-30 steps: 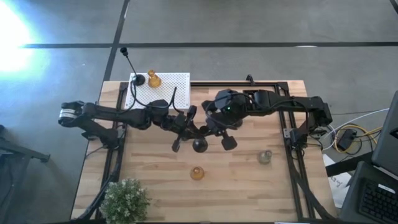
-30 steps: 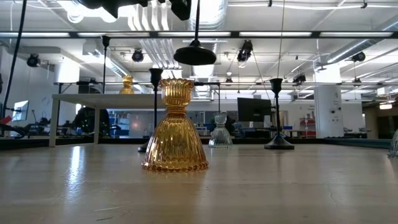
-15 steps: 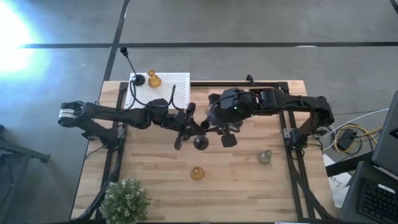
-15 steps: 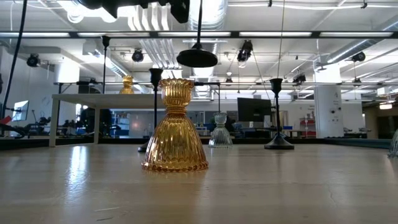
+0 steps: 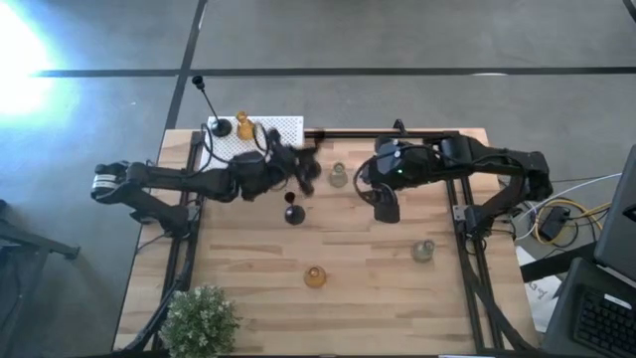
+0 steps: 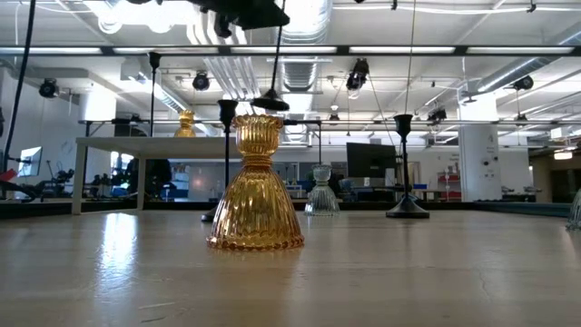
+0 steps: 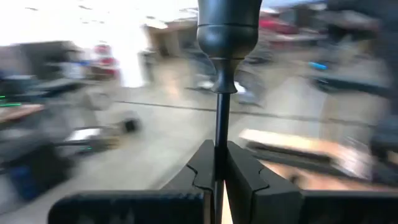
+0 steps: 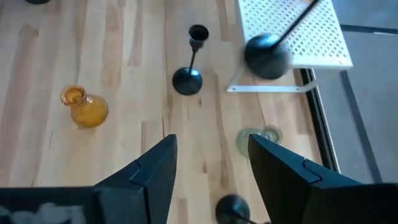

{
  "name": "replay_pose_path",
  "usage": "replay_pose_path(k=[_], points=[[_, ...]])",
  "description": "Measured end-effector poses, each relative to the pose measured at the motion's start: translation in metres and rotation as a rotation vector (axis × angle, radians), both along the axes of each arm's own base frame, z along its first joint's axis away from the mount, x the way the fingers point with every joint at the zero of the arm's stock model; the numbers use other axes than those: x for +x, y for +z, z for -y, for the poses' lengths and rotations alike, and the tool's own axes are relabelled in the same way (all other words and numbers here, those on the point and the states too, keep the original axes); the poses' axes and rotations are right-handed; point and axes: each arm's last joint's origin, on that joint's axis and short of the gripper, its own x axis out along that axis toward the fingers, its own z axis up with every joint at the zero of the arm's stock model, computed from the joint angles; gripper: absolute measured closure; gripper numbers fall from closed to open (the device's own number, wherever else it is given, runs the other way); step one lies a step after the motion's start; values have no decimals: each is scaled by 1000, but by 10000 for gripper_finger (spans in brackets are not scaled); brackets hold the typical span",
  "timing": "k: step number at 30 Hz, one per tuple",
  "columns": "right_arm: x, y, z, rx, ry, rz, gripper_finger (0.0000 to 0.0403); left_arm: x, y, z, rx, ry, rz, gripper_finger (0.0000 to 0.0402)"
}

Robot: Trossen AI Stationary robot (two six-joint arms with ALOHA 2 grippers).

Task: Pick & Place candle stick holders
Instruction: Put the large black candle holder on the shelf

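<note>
the left gripper (image 5: 290,171) sits over the back of the table (image 5: 397,298), beside the edge of the perforated box (image 5: 283,129), clamped on the stem of a lifted candle holder (image 7: 222,74). just in front of it, a stemmed holder (image 5: 292,212) stands on the table. to its right is a glass holder (image 5: 339,176), then the right gripper (image 5: 383,204). well in front of both grippers stand two more holders (image 5: 315,276) (image 5: 424,250). the potted plant (image 5: 202,320) occupies the front left corner.
</note>
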Motion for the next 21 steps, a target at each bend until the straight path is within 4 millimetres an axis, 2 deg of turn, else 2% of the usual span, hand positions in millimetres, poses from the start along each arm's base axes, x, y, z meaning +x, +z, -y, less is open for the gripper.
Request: replay_pose_path(k=[4, 7, 11, 16, 21], points=[[-13, -6, 5, -23, -99, 9, 218, 0, 13, -24, -24, 146, 56, 384], [-21, -19, 10, -48, -196, -9, 220, -2, 14, -45, -67, 252, 106, 384], [-32, -36, 13, -47, -243, -7, 218, -2, 6, -72, -87, 425, 130, 384], [-42, -56, 15, -46, -249, 4, 220, 3, -6, -98, -106, 497, 152, 384], [-51, -69, 15, -43, -253, 6, 218, 20, -13, -121, -92, 562, 106, 384]])
